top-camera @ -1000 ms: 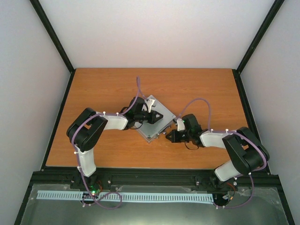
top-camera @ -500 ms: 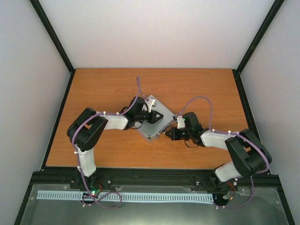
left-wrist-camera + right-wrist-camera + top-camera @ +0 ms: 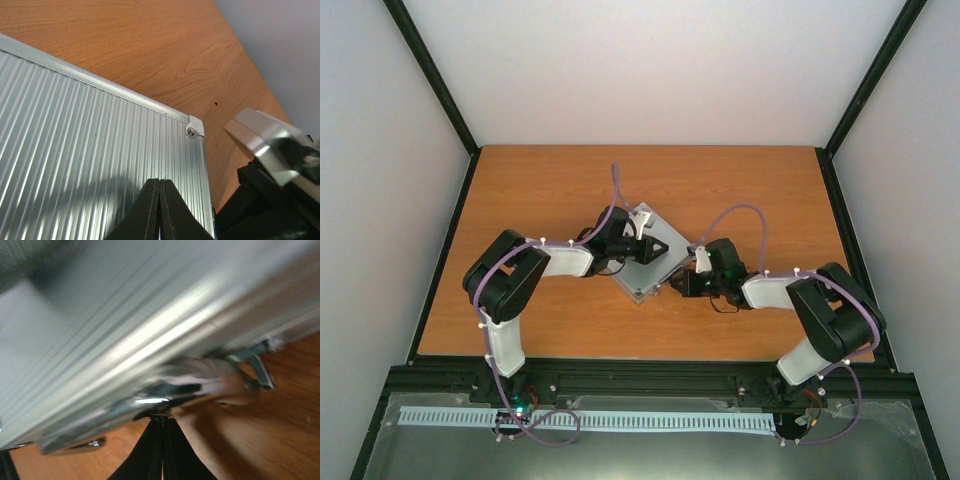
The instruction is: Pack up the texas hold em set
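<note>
The set's silver ribbed case (image 3: 638, 272) lies closed on the wooden table, turned like a diamond. My left gripper (image 3: 665, 249) is shut, its tip over the lid (image 3: 75, 150) near one riveted corner (image 3: 191, 131). My right gripper (image 3: 672, 285) is also shut. Its tip (image 3: 162, 419) is against the case's side wall (image 3: 125, 315), right under the blurred silver handle (image 3: 195, 387); a metal latch (image 3: 252, 362) sits to the right. Chips, buttons and cards are out of view.
The wooden table (image 3: 540, 190) spreads round the case, bounded by a black frame and white walls. In the left wrist view the right arm's wrist (image 3: 280, 155) looms close beyond the case's corner.
The right arm has moved only slightly, its shut tip still at the case's side. The left arm and the case have stayed put.
</note>
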